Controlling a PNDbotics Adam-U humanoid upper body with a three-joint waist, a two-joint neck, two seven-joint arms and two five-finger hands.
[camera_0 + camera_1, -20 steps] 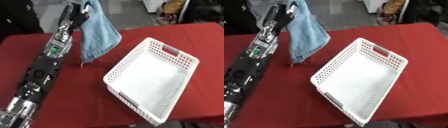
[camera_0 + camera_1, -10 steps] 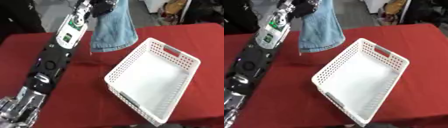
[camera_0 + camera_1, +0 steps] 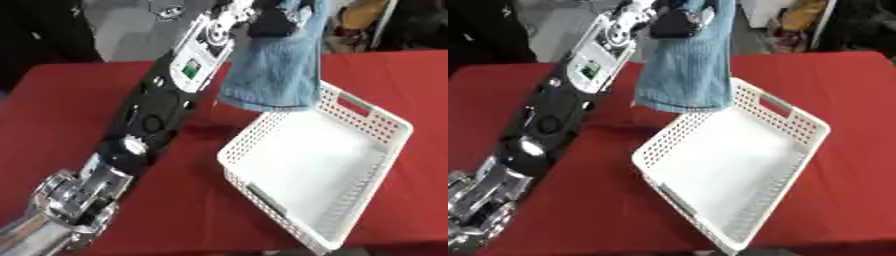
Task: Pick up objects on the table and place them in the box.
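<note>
A light blue denim cloth (image 3: 276,75) hangs from my left hand (image 3: 273,22), which is shut on its top edge near the top of the left eye view. The cloth dangles above the far left rim of the white perforated basket (image 3: 385,165), its lower hem just over the rim. My left arm (image 3: 166,105) stretches from the lower left up to the hand. The basket lies tilted on the red table (image 3: 52,115) and holds nothing. My right hand shows in no view.
Handle cut-outs (image 3: 353,104) mark the basket's far end. Beyond the table's far edge stand dark shapes and a yellow object (image 3: 360,15). Red tabletop runs left of my arm and right of the basket.
My left hand has carried the hanging denim cloth rightward, from over the table left of the basket to above the basket's far left rim.
</note>
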